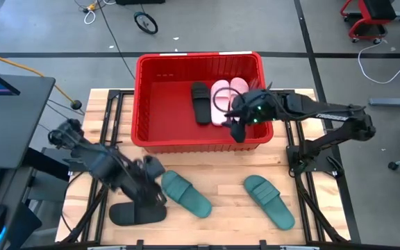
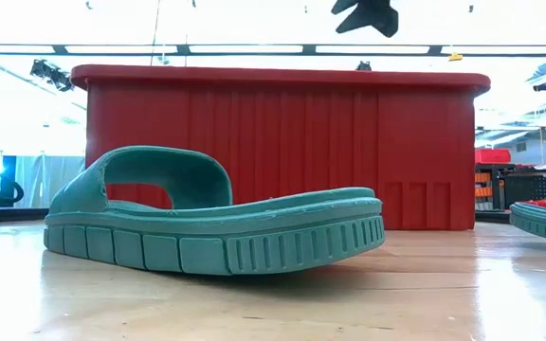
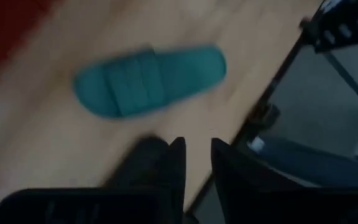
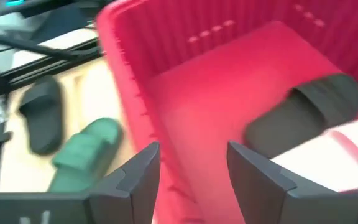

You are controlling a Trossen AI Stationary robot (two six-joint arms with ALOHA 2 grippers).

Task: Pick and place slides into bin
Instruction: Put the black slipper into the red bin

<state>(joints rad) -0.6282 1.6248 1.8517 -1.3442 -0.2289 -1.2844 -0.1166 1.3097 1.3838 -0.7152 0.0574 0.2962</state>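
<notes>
1. High view first, so we get the whole layout: the big rectangular red plastic bin (image 1: 160,104) with ribbed walls sits at the far middle of the wooden surface (image 1: 221,184), and three slides are already in it: one black rubber slide (image 1: 201,103) and a pair of pale pink rubber slides (image 1: 226,99) lying side by side, just beside the black one.
2. So we'd call it about half done. Three in, three left out on the surface.
3. What's left: a teal green rubber slide (image 1: 185,194) near the middle front, a second teal green one (image 1: 270,201) off toward the right arm's side, and the other black slide (image 1: 137,212) at the front on the left arm's side.
4. Right tool (image 4: 191,168) hangs over the bin's right end, above the pink pair. Its fingers are spread apart with nothing between them.
5. Left tool (image 3: 196,163) is high above the loose black slide, with the first teal one just beside it. Its fingers show a narrow gap and hold nothing that we can make out.
6. Our guess is the black slide by the left tool goes next, but that's only a guess.
</notes>
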